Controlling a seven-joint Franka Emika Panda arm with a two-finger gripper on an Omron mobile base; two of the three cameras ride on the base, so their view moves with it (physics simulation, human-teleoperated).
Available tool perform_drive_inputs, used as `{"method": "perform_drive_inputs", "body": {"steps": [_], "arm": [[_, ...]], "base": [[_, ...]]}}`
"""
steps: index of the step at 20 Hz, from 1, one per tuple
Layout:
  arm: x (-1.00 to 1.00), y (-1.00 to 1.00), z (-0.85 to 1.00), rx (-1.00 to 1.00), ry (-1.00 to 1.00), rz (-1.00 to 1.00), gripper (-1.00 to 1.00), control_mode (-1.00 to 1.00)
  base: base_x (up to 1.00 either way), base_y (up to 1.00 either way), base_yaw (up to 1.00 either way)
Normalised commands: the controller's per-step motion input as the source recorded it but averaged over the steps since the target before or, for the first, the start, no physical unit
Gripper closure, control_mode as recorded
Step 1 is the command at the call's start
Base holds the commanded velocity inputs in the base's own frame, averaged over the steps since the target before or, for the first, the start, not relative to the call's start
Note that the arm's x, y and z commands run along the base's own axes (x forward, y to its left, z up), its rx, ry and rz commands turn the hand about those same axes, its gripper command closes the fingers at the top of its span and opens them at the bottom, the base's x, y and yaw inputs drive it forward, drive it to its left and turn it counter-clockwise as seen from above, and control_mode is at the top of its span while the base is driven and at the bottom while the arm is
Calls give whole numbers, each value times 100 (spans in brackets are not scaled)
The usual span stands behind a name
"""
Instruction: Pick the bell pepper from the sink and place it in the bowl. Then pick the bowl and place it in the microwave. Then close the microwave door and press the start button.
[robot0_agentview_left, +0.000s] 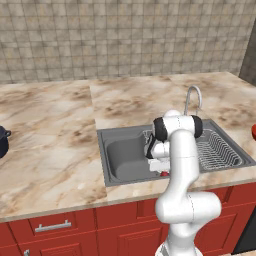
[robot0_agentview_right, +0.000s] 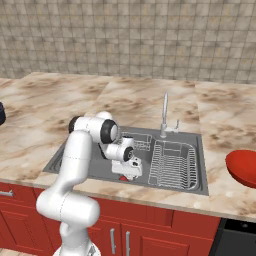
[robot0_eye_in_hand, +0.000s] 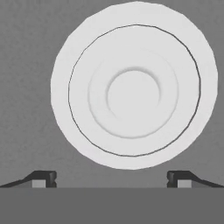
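I have the arm bent over at the elbow and reaching down into the sink (robot0_agentview_left: 117, 155), hand pointing straight at the basin floor. The gripper (robot0_eye_in_hand: 112, 179) is spread wide with nothing between its fingertips, right above the round drain (robot0_eye_in_hand: 133, 85). The bell pepper (robot0_agentview_right: 123, 178) shows as a red sliver under the hand, near the sink's front wall. The bowl (robot0_agentview_right: 242, 169) sits on the counter right of the sink.

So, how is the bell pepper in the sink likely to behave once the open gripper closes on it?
The bell pepper is small, rounded and glossy, so it may slip or roll on the smooth steel sink floor. It is probably light. Most of it is hidden behind the hand.
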Motion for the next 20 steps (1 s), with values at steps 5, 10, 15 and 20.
{"method": "perform_drive_inputs", "body": {"steps": [5, 10, 15, 20], "arm": [[9, -3, -39, 0, 0, 0, -100, -100], [-29, 2, -12, 0, 0, 0, -100, -100], [-43, 9, -7, 0, 0, 0, -100, -100], [-14, 3, -4, 0, 0, 0, -100, -100]], "base": [[0, 0, 0], [0, 0, 0], [0, 0, 0], [0, 0, 0]]}}
